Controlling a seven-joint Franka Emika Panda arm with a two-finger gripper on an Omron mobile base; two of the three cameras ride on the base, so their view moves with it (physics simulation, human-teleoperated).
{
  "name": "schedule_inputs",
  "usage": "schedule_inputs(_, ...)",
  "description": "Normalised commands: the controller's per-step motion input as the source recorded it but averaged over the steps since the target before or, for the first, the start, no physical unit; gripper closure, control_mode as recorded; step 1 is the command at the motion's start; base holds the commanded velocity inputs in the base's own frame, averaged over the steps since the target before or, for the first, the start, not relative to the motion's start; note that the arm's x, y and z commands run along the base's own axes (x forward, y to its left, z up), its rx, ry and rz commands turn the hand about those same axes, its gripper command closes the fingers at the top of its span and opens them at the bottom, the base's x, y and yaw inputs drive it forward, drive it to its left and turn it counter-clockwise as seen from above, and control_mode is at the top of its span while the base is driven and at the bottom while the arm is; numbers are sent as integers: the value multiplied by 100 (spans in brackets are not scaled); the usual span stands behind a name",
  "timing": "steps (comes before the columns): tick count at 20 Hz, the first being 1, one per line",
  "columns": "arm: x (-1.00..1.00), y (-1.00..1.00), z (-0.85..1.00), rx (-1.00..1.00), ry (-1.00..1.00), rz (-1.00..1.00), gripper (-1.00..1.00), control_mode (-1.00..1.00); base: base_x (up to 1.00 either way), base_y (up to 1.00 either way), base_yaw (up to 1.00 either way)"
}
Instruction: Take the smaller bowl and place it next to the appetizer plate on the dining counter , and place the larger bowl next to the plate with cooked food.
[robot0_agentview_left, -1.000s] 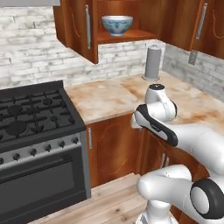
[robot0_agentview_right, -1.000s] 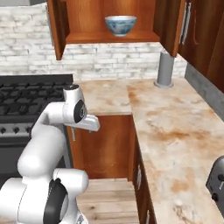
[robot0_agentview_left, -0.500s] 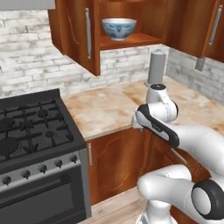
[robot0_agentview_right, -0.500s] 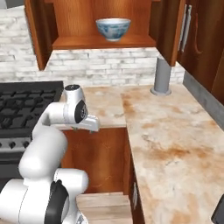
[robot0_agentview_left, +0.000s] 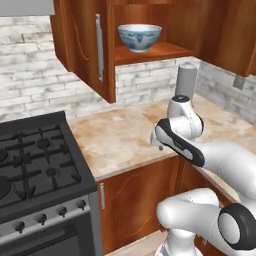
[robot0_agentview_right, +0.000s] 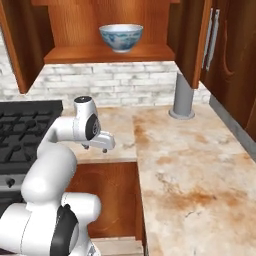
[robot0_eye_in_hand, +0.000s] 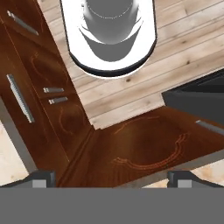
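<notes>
A: The gripper (robot0_eye_in_hand: 111, 179) — how much shows?
B: Just two dark fingertips (robot0_eye_in_hand: 41, 178), spread wide, cut off at the hand view's bottom.
A: And the stove (robot0_agentview_left: 35, 175)?
B: Sliced by the left edge. The grey cylinder (robot0_agentview_left: 186, 80) — its base hides behind the arm.

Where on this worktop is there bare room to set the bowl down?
The marbled worktop is bare between the black stove and the grey cylinder, and along its right run. The shelf around the larger bowl is free too.
</notes>
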Motion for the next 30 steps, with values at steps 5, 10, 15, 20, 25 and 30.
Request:
schedule_inputs(5,0,0,0,0,0,0,-100,100,46,-16,5)
schedule_inputs(10,0,0,0,0,0,0,-100,100,24,-34,18)
schedule_inputs(15,0,0,0,0,0,0,-100,100,36,-48,4)
schedule_inputs(20,0,0,0,0,0,0,-100,100,64,-7,0)
schedule_inputs(25,0,0,0,0,0,0,-100,100,62,-12,0)
schedule_inputs(30,0,0,0,0,0,0,-100,100,62,-5,2)
